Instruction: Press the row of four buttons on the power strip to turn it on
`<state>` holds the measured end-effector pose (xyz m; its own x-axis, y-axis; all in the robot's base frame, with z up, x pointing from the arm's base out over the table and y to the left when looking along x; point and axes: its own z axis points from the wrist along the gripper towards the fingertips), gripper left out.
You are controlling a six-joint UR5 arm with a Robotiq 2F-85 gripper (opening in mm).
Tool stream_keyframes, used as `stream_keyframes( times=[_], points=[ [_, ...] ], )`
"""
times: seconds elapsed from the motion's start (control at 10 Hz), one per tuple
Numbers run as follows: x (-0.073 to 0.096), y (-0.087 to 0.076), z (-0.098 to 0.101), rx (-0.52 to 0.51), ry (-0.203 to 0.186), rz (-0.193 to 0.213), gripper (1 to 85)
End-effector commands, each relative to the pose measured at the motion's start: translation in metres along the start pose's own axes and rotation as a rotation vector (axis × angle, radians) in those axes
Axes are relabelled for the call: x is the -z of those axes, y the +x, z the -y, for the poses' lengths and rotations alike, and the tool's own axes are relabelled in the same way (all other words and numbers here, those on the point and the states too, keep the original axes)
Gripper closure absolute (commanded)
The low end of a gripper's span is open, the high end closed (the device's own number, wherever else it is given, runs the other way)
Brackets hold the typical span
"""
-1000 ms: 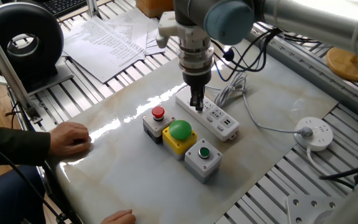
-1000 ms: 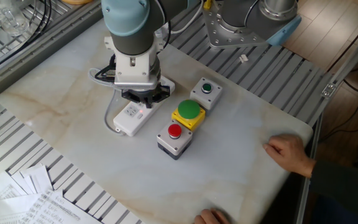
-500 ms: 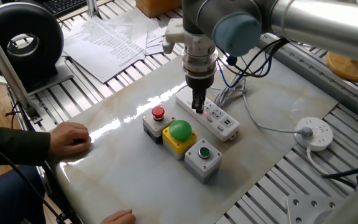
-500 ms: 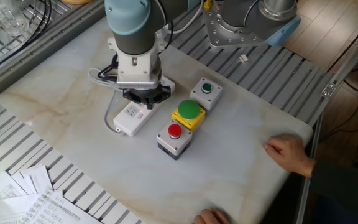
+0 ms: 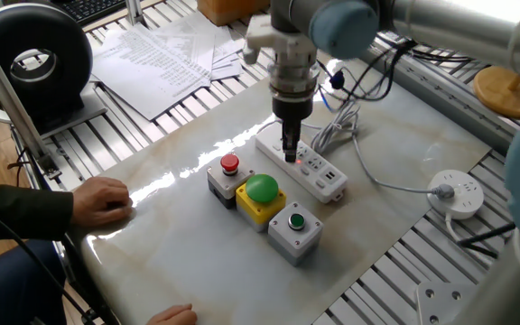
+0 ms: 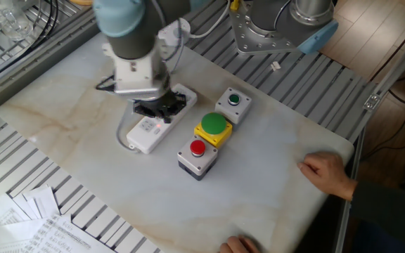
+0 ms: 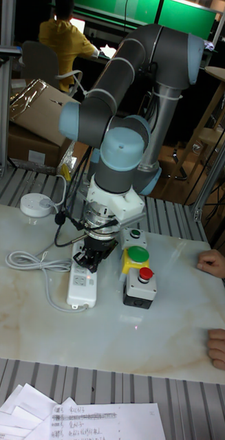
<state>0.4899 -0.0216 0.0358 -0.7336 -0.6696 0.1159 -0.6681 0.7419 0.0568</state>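
The white power strip lies on the marble table behind three push-button boxes, its cord running off to the back. It also shows under the arm as the power strip and the power strip. The four buttons run in a line along its face, too small to make out singly; a small red light glows by the fingertips. My gripper points straight down with its fingers shut, the tips resting on the strip's face towards its cord end. In the other fixed view the gripper hides that end of the strip.
Just in front of the strip stand a grey box with a red button, a yellow box with a large green button and a grey box with a small green button. A person's hands rest at the table's near edge. A round white socket puck lies to the right.
The gripper has shifted a little along the strip and the wrist has turned. A red light now glows on the strip beside the fingertips.
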Motion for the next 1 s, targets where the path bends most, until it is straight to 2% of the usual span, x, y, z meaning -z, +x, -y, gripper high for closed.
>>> stream_keyframes(
  times=[0.0,0.1,0.2,0.3,0.5,0.8,0.9],
  points=[
    [0.055,0.0,-0.021,-0.084,0.124,-0.113,84.7],
    [0.053,-0.007,-0.028,-0.077,0.074,-0.08,84.7],
    [0.045,-0.006,-0.03,-0.085,0.045,-0.063,84.7],
    [0.038,-0.003,-0.041,-0.113,-0.019,-0.05,84.7],
    [0.026,0.008,-0.052,-0.141,-0.089,-0.044,84.7],
    [0.012,0.022,-0.053,-0.156,-0.106,-0.048,84.7],
    [0.006,0.025,-0.049,-0.152,-0.098,-0.045,84.7]
  ],
)
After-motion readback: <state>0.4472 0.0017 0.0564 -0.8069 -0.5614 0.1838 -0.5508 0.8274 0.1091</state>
